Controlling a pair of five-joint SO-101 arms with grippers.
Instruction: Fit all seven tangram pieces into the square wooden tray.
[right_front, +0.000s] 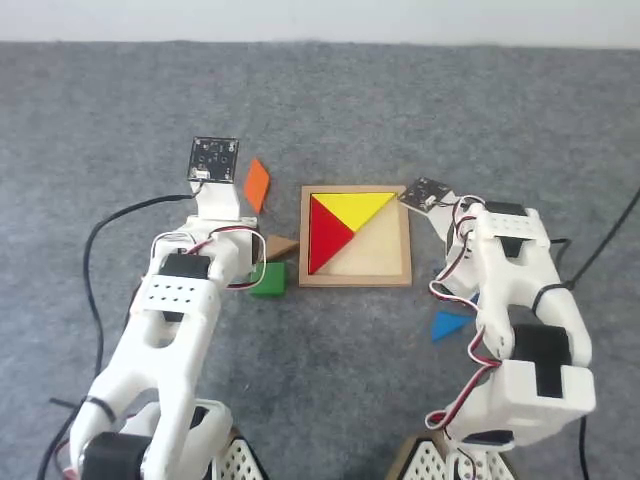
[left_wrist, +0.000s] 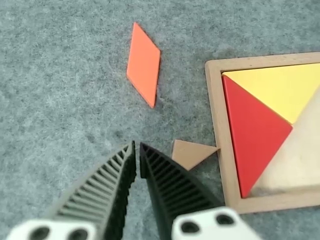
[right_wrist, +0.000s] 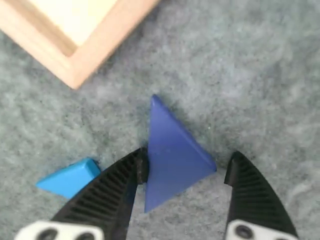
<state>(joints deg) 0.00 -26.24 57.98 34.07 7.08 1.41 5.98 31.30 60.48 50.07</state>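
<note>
Right gripper (right_wrist: 189, 159) straddles the dark blue triangle (right_wrist: 170, 155), jaws wide; its slanted edges could squirt it free on closing; left gripper (left_wrist: 136, 150) pinched narrow, empty.

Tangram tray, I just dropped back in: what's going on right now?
The tray holds just the yellow triangle and red triangle. The right tool is open around the dark blue triangle. The left tool is shut and empty beside the brown triangle. The orange piece, green piece and light blue piece lie outside.
</note>
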